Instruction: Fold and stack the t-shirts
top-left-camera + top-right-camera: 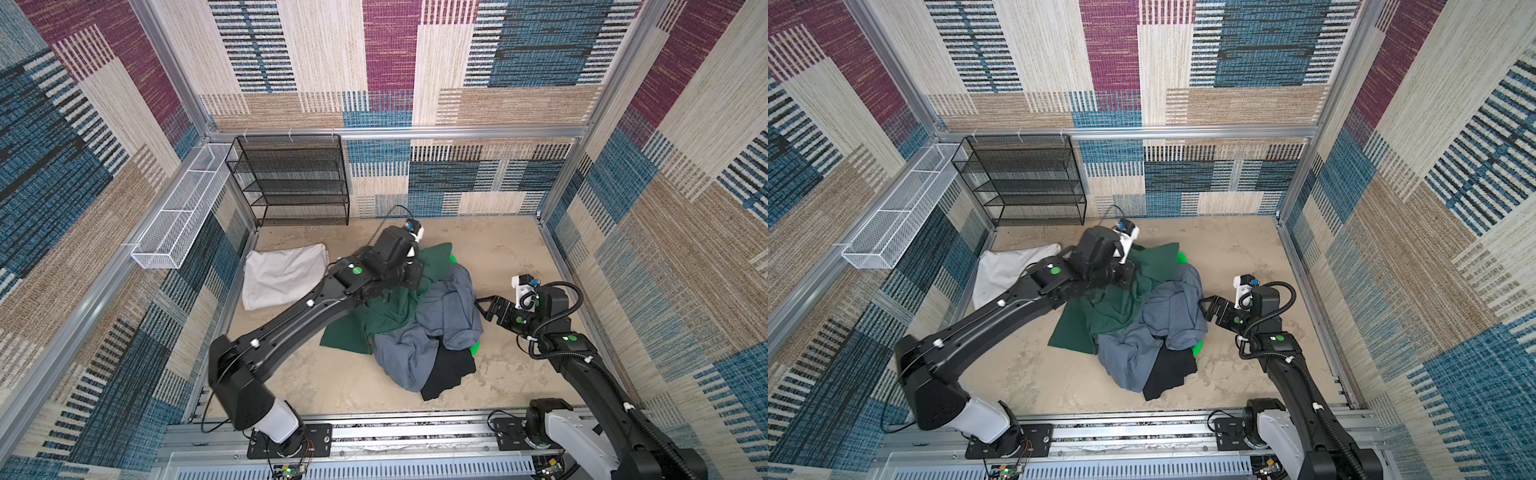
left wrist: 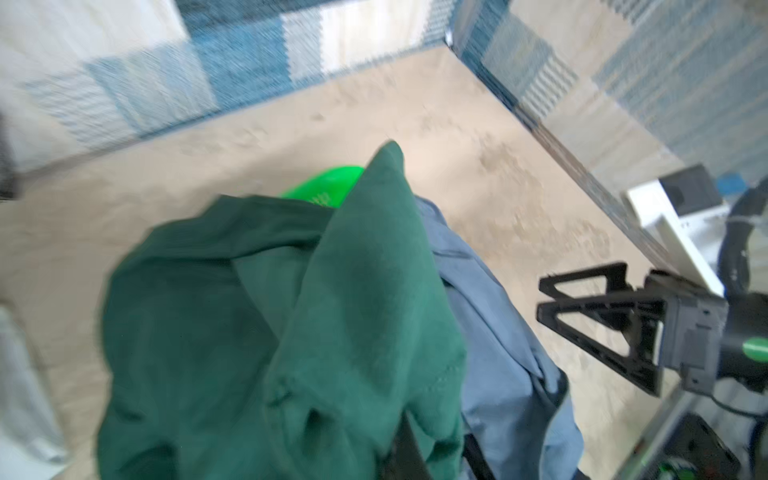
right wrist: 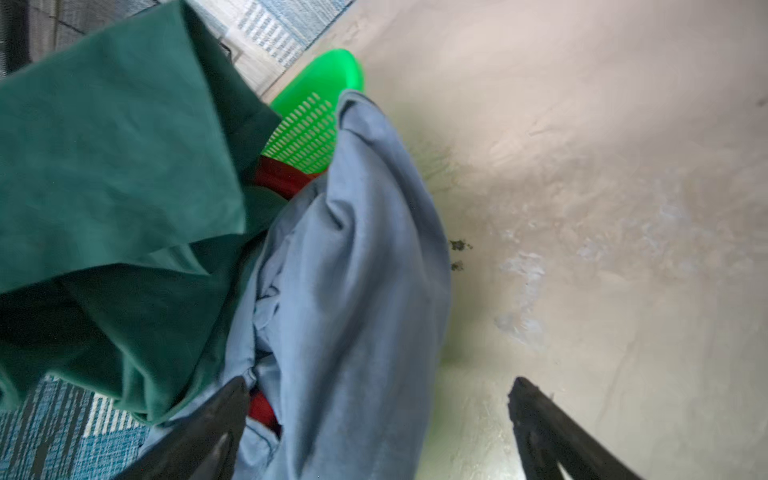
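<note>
In a top view, the dark green t-shirt (image 1: 386, 311), grey-blue t-shirt (image 1: 446, 309) and black t-shirt (image 1: 451, 370) lie heaped over the green basket (image 1: 476, 347). The white t-shirt (image 1: 282, 276) lies apart at the left. The left gripper (image 1: 414, 277) is raised above the heap, and the right gripper (image 1: 483, 306) is just beside it. The left wrist view shows that gripper's fingers (image 2: 401, 446) clenched on dark green cloth. The right wrist view shows its fingers (image 3: 216, 419) spread wide with grey-blue cloth partly between them, and a red t-shirt (image 3: 276, 176) beneath.
</note>
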You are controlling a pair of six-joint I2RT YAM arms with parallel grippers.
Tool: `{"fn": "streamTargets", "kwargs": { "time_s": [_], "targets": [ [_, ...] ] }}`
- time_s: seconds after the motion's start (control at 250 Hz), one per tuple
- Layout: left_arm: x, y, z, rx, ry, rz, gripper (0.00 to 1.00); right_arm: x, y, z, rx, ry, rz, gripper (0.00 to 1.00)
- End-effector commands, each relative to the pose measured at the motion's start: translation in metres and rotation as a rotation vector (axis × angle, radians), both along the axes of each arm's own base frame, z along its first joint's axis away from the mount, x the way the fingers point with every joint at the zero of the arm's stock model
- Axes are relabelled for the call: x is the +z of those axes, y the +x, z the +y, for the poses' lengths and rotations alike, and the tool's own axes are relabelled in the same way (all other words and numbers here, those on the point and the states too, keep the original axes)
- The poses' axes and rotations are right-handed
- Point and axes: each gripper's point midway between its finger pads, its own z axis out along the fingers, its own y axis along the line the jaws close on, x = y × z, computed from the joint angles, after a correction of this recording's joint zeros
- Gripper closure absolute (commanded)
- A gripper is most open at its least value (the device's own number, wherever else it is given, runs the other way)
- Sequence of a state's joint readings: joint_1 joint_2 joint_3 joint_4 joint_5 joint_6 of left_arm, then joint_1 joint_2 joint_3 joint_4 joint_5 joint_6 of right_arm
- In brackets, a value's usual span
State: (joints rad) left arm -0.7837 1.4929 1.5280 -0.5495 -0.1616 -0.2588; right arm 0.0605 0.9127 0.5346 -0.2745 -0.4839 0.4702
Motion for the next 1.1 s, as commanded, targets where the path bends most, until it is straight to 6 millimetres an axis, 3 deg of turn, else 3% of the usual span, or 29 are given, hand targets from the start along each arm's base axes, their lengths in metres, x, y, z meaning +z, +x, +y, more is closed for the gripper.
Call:
{"fn": "streamTargets", "kwargs": {
  "time_s": [0.0, 0.184, 0.252, 0.364, 0.44, 0.544, 0.624, 0.736, 0.872, 0.956, 1.04, 1.096],
  "targets": [
    [0.042, 0.009, 0.063, 0.215, -0.001, -0.165, 1.0, 0.001, 0.008, 0.012, 0.02, -0.055, 0.004, 0.02],
    [0.075, -0.013, 0.178, 0.566, 0.014, -0.311, 1.0, -0.015, 0.02, 0.034, 0.064, -0.115, 0.057, 0.04],
    [0.081, -0.026, 0.208, 0.651, -0.013, -0.361, 1.0, -0.017, 0.025, 0.04, 0.075, -0.127, 0.065, 0.09],
    [0.092, -0.047, 0.247, 0.77, -0.022, -0.431, 1.0, -0.024, 0.04, 0.044, 0.072, -0.168, 0.093, 0.22],
    [0.099, -0.058, 0.266, 0.845, -0.003, -0.482, 1.0, -0.033, 0.051, 0.04, 0.045, -0.208, 0.134, 0.46],
    [0.102, -0.061, 0.274, 0.868, 0.039, -0.494, 1.0, -0.039, 0.069, 0.036, 0.022, -0.264, 0.166, 0.71],
    [0.1, -0.06, 0.275, 0.871, 0.048, -0.489, 1.0, -0.04, 0.082, 0.032, 0.009, -0.314, 0.175, 0.83],
    [0.096, -0.061, 0.277, 0.873, 0.041, -0.497, 1.0, -0.039, 0.101, 0.016, -0.032, -0.396, 0.186, 0.84],
    [0.089, -0.062, 0.277, 0.86, 0.02, -0.495, 1.0, -0.036, 0.125, -0.036, -0.154, -0.461, 0.222, 0.92],
    [0.085, -0.061, 0.272, 0.828, -0.002, -0.486, 1.0, -0.023, 0.14, -0.073, -0.248, -0.53, 0.209, 0.9],
    [0.079, -0.059, 0.263, 0.778, -0.015, -0.472, 1.0, -0.007, 0.152, -0.095, -0.295, -0.649, 0.199, 0.89],
    [0.075, -0.057, 0.259, 0.761, -0.025, -0.46, 1.0, 0.004, 0.16, -0.111, -0.333, -0.735, 0.188, 0.76]
  ]
}}
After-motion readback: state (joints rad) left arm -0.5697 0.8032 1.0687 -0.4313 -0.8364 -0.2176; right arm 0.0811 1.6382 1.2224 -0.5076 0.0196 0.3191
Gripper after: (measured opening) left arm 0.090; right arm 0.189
